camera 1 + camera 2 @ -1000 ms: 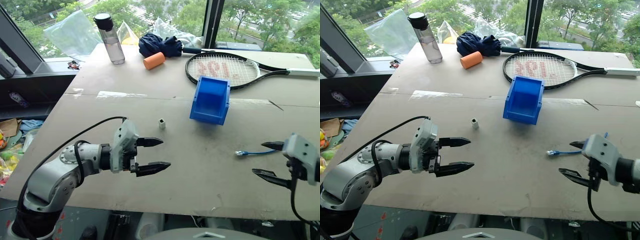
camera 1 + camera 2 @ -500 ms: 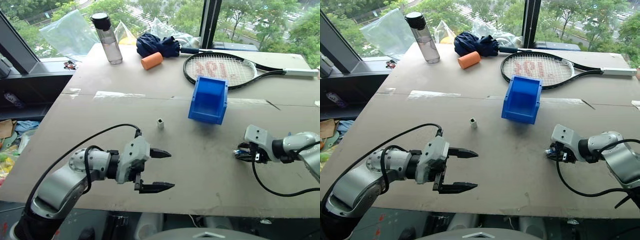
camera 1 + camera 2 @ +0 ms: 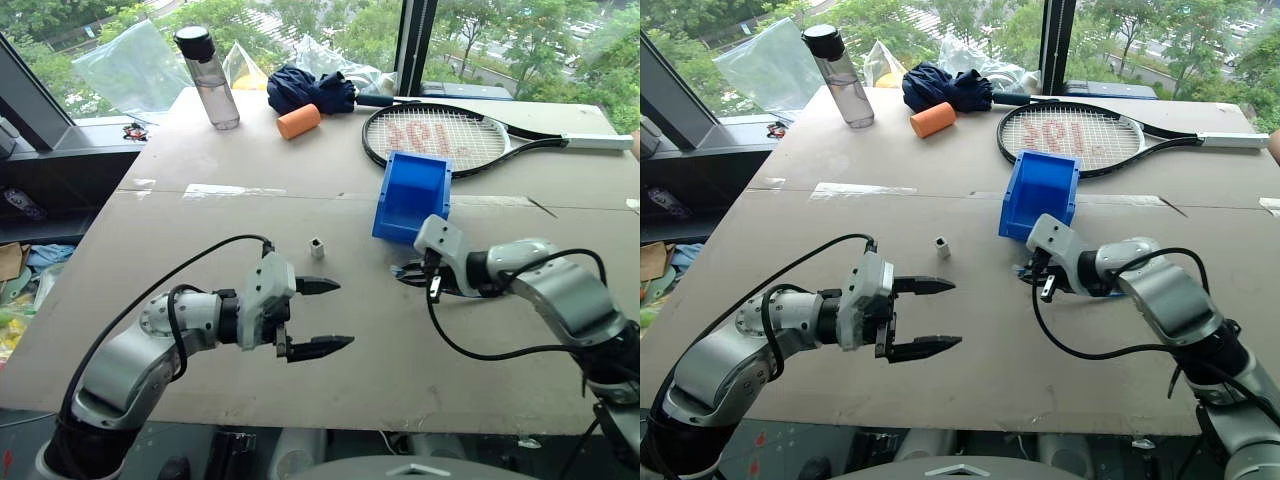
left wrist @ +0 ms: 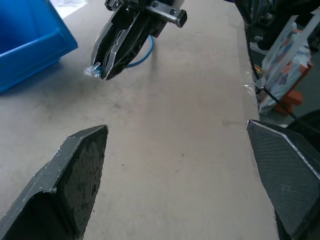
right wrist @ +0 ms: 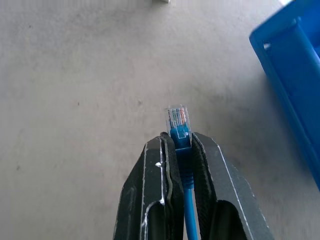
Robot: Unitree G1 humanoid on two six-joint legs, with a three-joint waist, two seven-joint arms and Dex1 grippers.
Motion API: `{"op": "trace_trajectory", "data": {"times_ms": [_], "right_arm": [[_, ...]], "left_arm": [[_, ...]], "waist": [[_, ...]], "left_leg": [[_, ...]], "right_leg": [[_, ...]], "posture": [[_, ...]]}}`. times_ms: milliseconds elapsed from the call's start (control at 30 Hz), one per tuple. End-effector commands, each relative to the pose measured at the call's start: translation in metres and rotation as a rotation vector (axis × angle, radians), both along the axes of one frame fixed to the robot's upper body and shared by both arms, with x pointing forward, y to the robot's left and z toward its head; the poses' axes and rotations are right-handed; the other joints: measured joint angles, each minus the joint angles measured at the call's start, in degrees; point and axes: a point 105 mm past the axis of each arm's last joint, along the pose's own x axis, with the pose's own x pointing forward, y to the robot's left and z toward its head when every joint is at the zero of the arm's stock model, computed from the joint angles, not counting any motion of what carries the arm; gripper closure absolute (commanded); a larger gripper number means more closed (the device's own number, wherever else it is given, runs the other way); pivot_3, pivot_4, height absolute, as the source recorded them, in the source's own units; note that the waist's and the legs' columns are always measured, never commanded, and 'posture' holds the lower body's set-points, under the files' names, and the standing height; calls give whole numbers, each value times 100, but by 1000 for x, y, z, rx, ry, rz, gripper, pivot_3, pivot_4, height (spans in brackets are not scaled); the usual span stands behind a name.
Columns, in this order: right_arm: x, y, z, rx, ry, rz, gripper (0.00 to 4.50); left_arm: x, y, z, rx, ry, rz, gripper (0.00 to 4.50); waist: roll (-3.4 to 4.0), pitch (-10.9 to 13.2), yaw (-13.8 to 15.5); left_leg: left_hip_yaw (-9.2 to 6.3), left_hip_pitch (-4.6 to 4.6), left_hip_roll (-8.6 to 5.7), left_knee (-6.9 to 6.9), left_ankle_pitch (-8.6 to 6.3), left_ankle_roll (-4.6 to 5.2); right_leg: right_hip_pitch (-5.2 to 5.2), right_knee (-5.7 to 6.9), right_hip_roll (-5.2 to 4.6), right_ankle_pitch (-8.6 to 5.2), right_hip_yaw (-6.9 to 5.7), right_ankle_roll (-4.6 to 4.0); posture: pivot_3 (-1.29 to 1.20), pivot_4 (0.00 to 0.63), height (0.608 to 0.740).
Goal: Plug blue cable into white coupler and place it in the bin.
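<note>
My right gripper (image 3: 405, 273) is shut on the blue cable (image 5: 179, 134) just behind its clear plug (image 5: 177, 117), which sticks out past the fingertips. It hovers low over the table, just in front of the bin (image 3: 400, 225). The left wrist view shows the same grip, with the cable (image 4: 142, 54) trailing behind the shut right gripper (image 4: 105, 72). The white coupler (image 3: 317, 247) stands upright on the table, to the left of the plug and apart from it. My left gripper (image 3: 336, 315) is open and empty near the table's front, pointing right toward the right gripper.
At the back lie a tennis racket (image 3: 445, 138), an orange cylinder (image 3: 298, 121), a dark blue cloth bundle (image 3: 308, 88) and a water bottle (image 3: 208, 75). The table's front edge (image 3: 330, 415) runs just below my left arm.
My right gripper has shut on the cable's plug end and carried it left, from the table's right side to the front of the bin. The left gripper has stayed open near its place.
</note>
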Motion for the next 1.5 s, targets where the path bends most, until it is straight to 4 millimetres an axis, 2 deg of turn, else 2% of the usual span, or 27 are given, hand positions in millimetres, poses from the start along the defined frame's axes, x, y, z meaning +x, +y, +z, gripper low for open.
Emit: {"op": "trace_trajectory", "data": {"times_ms": [33,133,200,233,333,400,467,567,700,800,1033,1067,1100,1200,1300,1400,1500], "right_arm": [[8,7,-13,-44,-2,14,4087],[5,2,-16,-39,-9,11,2797],[2,1,-5,23,-70,17,1857],[-8,-2,6,87,-118,51,1486],[-31,-16,28,223,-208,74,1486],[-50,-37,41,319,-262,-15,1486],[-69,-53,41,304,-310,-88,1486],[-94,-66,34,262,-330,-201,1486],[-113,-72,33,278,-339,-351,1486],[-122,-71,26,291,-327,-443,1351],[-127,-59,14,354,-266,-508,1351],[-125,-56,14,379,-257,-518,1351],[-123,-53,15,404,-248,-526,1351],[-115,-44,12,521,-161,-559,1351],[-105,-33,8,714,-14,-571,1351],[-101,-26,19,843,39,-543,1351],[-100,-22,31,935,63,-517,1351]], "left_arm": [[14,2,0,30,-38,20,0],[29,-3,-9,57,-26,45,0],[34,-8,-15,96,-30,19,0],[39,-13,-20,126,-70,4,0],[49,-25,-31,133,-57,-14,0],[53,-41,-39,132,-56,-77,0],[57,-51,-46,150,-68,-118,0],[68,-65,-53,170,-81,-134,0],[84,-81,-63,212,-83,-148,0],[87,-85,-77,300,-90,-242,836],[86,-71,-79,341,-66,-317,4022],[86,-69,-77,328,-56,-322,4423],[85,-68,-74,312,-45,-326,4475],[78,-73,-52,171,65,-346,4475],[62,-82,-7,-70,262,-400,4475],[49,-82,16,-154,384,-432,4475],[41,-80,26,-182,443,-443,4475]], "waist": [[-1,-1,11],[3,0,31],[-3,-2,33],[-2,-2,40],[4,0,117],[3,-1,122],[2,-5,179],[1,-7,125],[6,-13,39],[10,-21,51],[0,-37,21],[0,-37,19],[0,-37,5],[2,-36,-27],[-2,-25,-14],[8,-21,9],[14,-22,-20]], "left_leg": [[2,-4,-1,0,0,0],[11,-6,-7,1,0,0],[11,-5,-9,1,0,0],[13,-5,-8,2,0,0],[16,-7,-10,2,0,0],[16,-7,-8,2,0,0],[9,-9,-7,2,0,0],[5,-5,-7,3,0,0],[17,5,3,11,0,1],[9,3,4,20,0,1],[17,2,3,21,-5,8],[15,2,3,20,-6,9],[13,2,4,19,-6,10],[10,4,8,13,-7,11],[-3,-2,11,15,-7,11],[-31,-10,17,24,-7,12],[-29,-5,7,23,-7,12]], "right_leg": [[-1,-1,0,0,-2,0],[0,-5,-3,1,3,0],[2,-4,-4,1,6,1],[1,-4,-3,2,6,2],[1,-4,-4,2,9,4],[2,-4,-2,1,8,4],[5,-2,0,1,-1,5],[13,-3,1,0,-4,6],[13,4,16,-9,14,22],[15,8,20,-12,7,27],[17,1,17,-9,18,16],[17,1,17,-9,16,16],[16,0,18,-9,14,16],[15,1,21,-9,12,14],[14,3,21,-7,5,9],[13,3,12,-4,-1,5],[14,4,12,-3,7,7]], "posture": [[0,150,740],[0,150,740],[0,150,740],[0,150,740],[0,150,740],[0,150,740],[0,150,740],[0,150,740],[0,150,740],[0,150,740],[0,150,740],[0,150,740],[0,150,740],[0,150,740],[0,150,740],[0,150,740],[0,150,740]]}}
